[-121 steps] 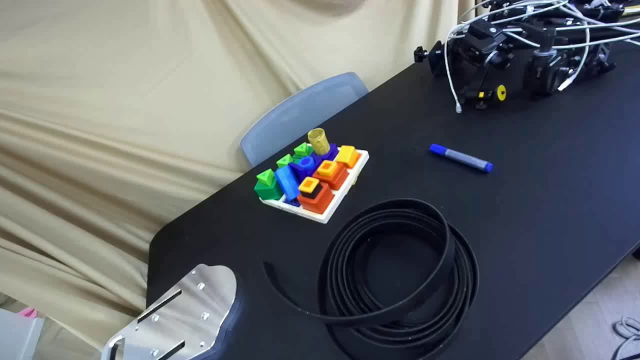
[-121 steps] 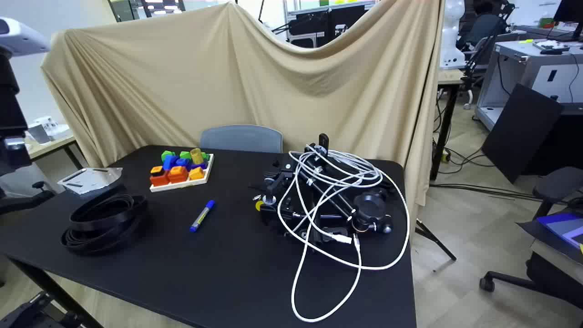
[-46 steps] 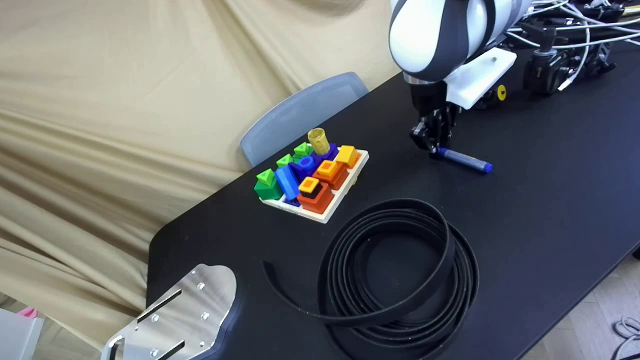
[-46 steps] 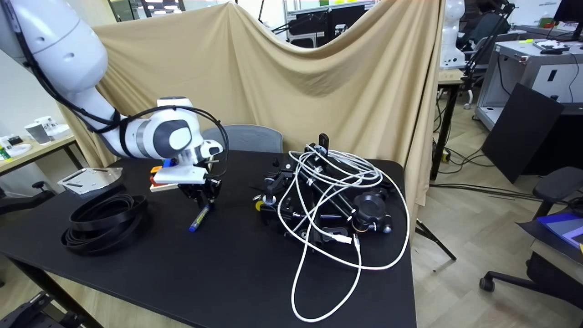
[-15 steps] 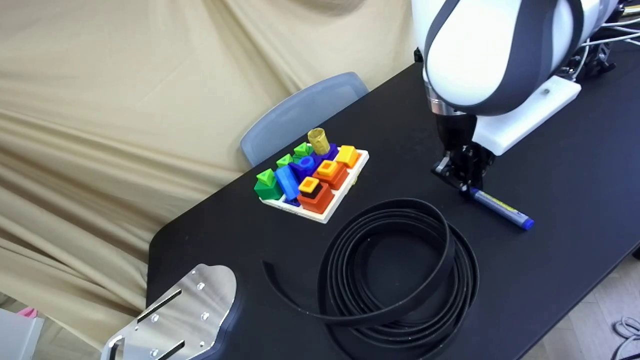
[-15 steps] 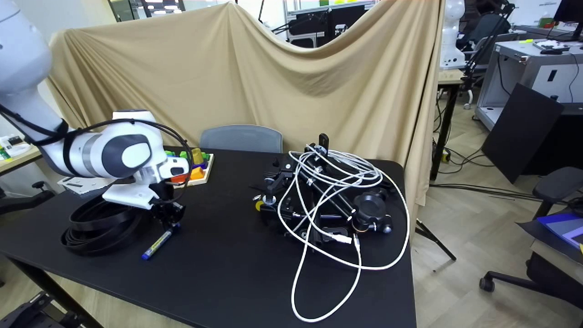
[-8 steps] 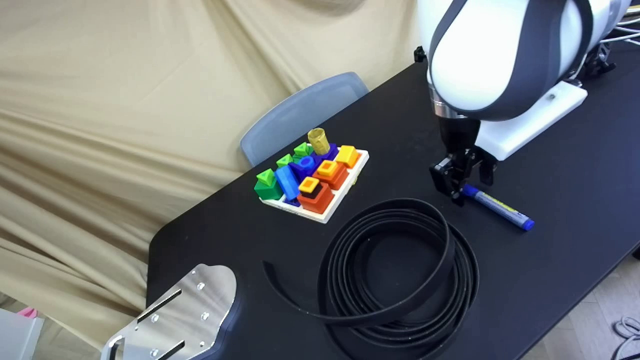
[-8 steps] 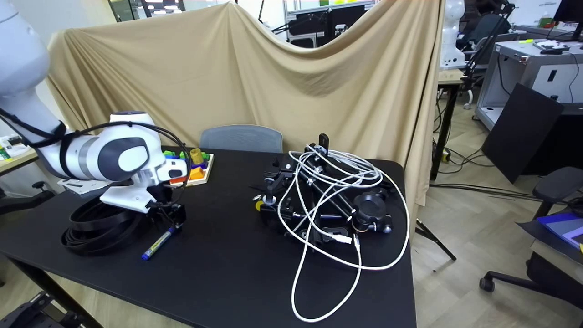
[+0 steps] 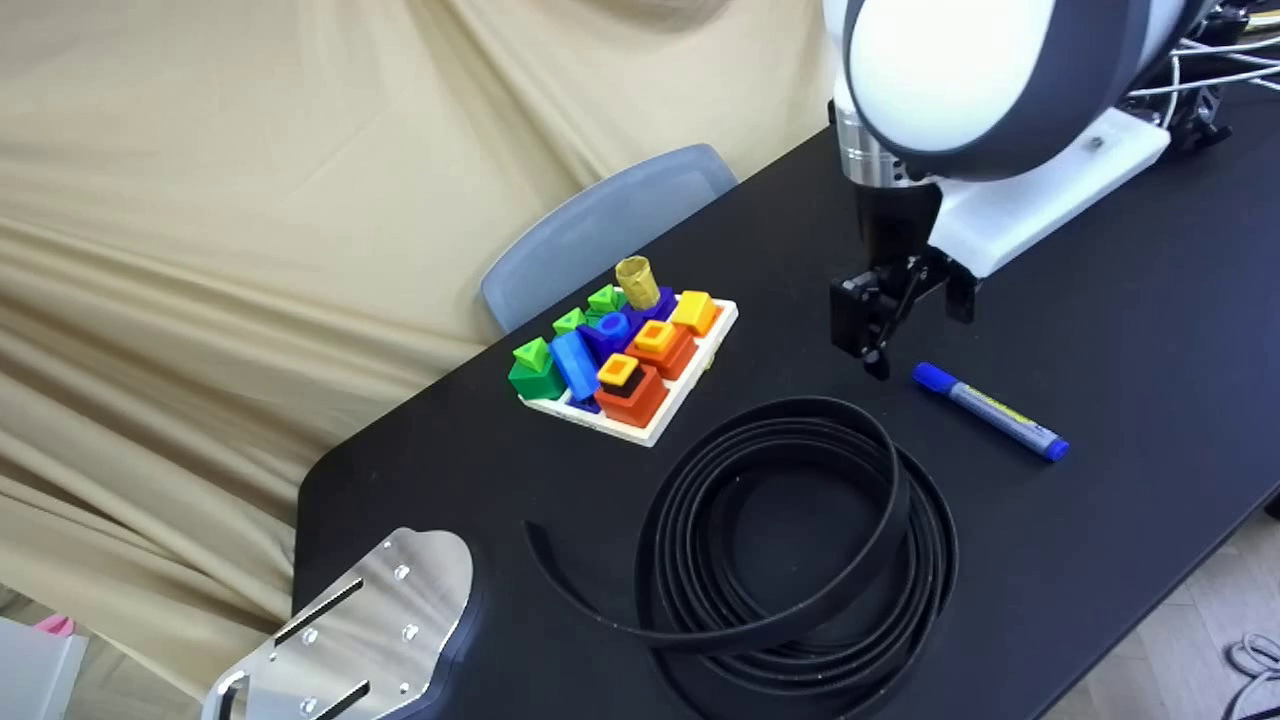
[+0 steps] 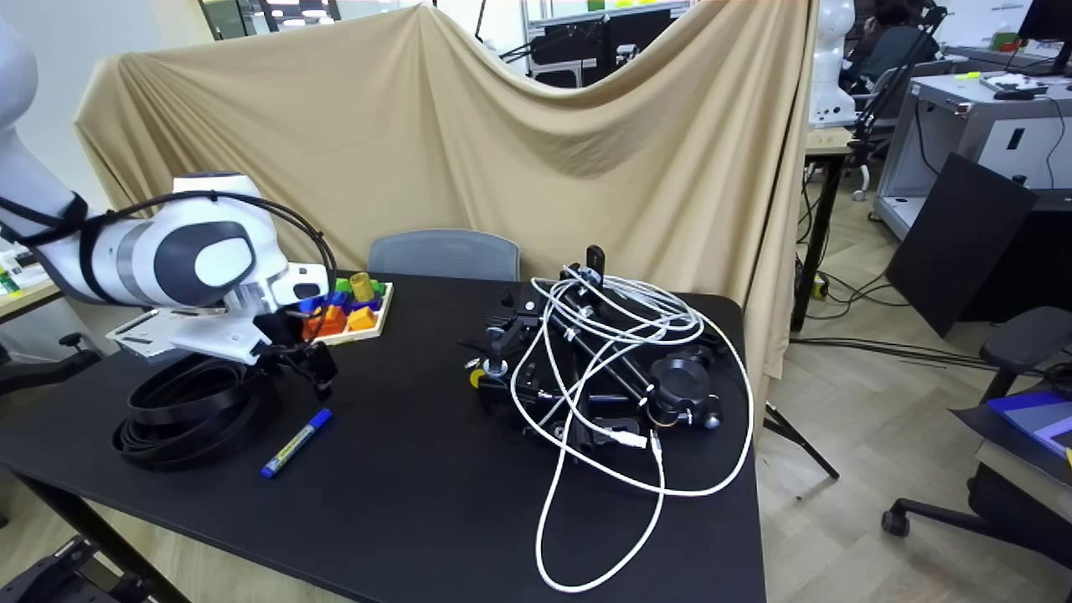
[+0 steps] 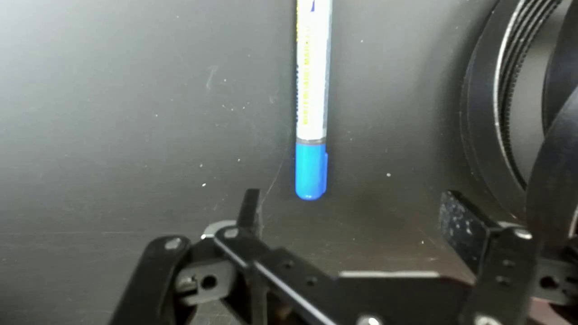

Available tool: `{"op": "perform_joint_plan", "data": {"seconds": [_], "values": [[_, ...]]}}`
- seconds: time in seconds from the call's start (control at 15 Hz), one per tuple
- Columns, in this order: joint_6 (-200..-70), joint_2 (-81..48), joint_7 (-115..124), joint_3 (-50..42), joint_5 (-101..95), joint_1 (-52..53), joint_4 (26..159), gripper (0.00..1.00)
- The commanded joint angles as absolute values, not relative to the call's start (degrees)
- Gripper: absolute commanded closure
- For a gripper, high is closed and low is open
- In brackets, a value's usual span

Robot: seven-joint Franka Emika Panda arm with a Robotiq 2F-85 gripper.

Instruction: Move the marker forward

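Far left in an exterior view, beige cloth [image 9: 220,200] hangs in folds behind the table [image 9: 450,480]. Low at that end, a shiny slotted plate [image 9: 350,640], cut off by the frame edge. Then a grey-blue chair [image 9: 610,235], only its back showing, at the table's far side. Next a white-rimmed board [image 9: 683,382] set with blocks [image 9: 635,400] in green, blue, orange and yellow; one gold cylinder [image 9: 637,283] stands at its back corner. Nearer the camera, a coil [image 9: 760,632] of flat black strap, loose end curling off to the left.

Right again, the gripper [image 9: 918,338] hangs over the table beneath the white arm [image 9: 945,75], spread wide. The marker [image 9: 990,408] lies flat on the table, to the right of the coil and apart from it. Its blue cap [image 9: 935,378] points toward the gripper, near it but apart; body pale, other end blue too. A white bracket [image 9: 1050,190] juts out beside the arm.

In an exterior view the arm enters from the left edge, gripper partly in front of the coil, marker slanting across the tabletop near it. Past the chair, a heap of black gear [image 10: 621,368], white cables [image 10: 688,322] looped over it. Off the table to the right, a dark panel [image 10: 959,243] stands tilted near a grey cabinet [image 10: 1030,159].

Wrist view, left to right: one of the two fingers [image 11: 249,212]; the marker, cap just ahead of the gap, yellow lettering along the body, far end out of frame; the second finger, well apart from its mate; the coil at the right edge.
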State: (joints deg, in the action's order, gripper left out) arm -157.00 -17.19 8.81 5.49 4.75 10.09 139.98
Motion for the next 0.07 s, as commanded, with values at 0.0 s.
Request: {"op": "perform_joint_plan", "data": {"seconds": [0.0], "values": [[-154.12,-13.35,12.37,4.91,4.12,10.4,141.81,0.0]]}}
